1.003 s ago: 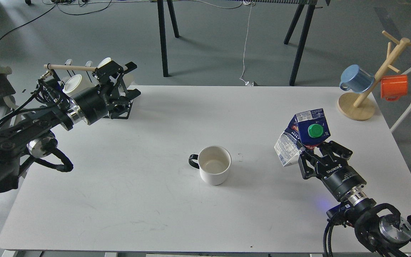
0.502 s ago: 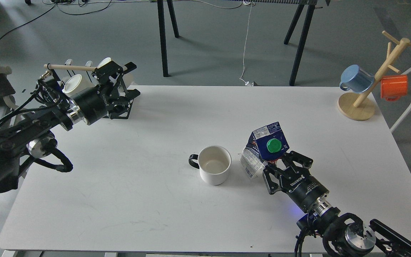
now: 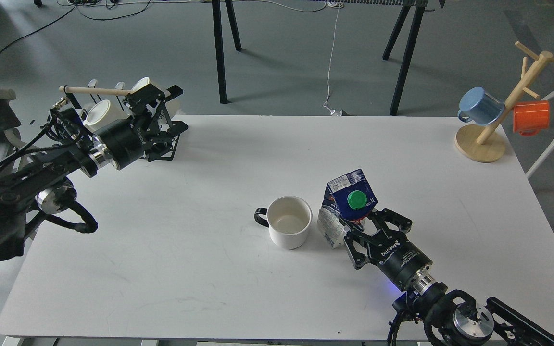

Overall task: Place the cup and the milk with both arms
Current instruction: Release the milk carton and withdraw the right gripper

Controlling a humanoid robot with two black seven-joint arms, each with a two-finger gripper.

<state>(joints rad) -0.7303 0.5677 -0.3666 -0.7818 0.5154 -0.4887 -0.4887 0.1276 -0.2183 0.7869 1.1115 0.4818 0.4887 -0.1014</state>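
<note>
A white cup (image 3: 288,222) with a black handle stands upright near the middle of the white table (image 3: 238,158), handle to the left. A blue and white milk carton (image 3: 343,204) with a green cap stands just right of the cup, close to it. My right gripper (image 3: 354,225) is opening at the carton's lower right side. My left gripper (image 3: 175,129) is open and empty at the table's far left edge, far from the cup.
A wooden mug tree (image 3: 491,129) with a blue mug (image 3: 480,105) and an orange mug (image 3: 531,117) stands at the back right corner. A rack with white cups (image 3: 101,111) sits behind my left gripper. Black table legs stand beyond the far edge.
My right gripper has carried the milk carton leftward and nearer, from the right side of the table to just beside the cup. The left arm has barely moved.
</note>
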